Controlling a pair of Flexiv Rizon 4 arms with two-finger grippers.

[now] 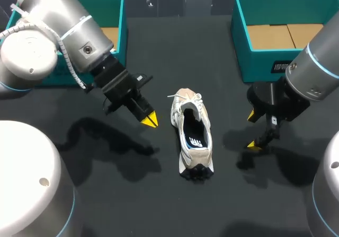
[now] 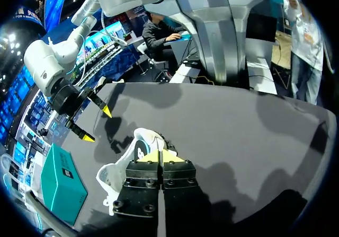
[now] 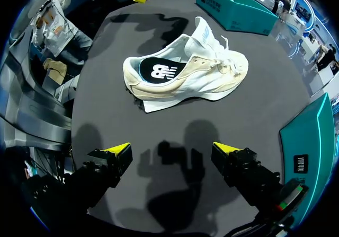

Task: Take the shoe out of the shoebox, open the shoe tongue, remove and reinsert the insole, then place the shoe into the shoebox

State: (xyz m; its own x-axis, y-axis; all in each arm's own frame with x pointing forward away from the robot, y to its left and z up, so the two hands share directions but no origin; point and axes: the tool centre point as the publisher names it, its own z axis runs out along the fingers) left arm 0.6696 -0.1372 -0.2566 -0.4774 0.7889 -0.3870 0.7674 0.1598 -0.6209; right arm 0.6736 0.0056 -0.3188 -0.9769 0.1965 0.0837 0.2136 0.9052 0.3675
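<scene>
A white and beige sneaker (image 1: 192, 136) stands on the black table, mid-table, with its opening up and a dark insole (image 1: 195, 140) showing inside. My left gripper (image 1: 150, 120) hangs to the shoe's left, yellow tips pressed together, shut on nothing. In the left wrist view the shoe (image 2: 135, 155) lies just beyond those shut tips (image 2: 162, 157). To the shoe's right my right gripper (image 1: 253, 131) is open and empty. From the right wrist the shoe (image 3: 185, 72) lies ahead of that open gripper (image 3: 172, 149), apart from it.
Two teal shoeboxes stand at the back of the table, one at the left (image 1: 114, 14) and one at the right (image 1: 254, 51), the right one open with brown card inside. The right box's wall (image 3: 310, 141) is close beside my right gripper.
</scene>
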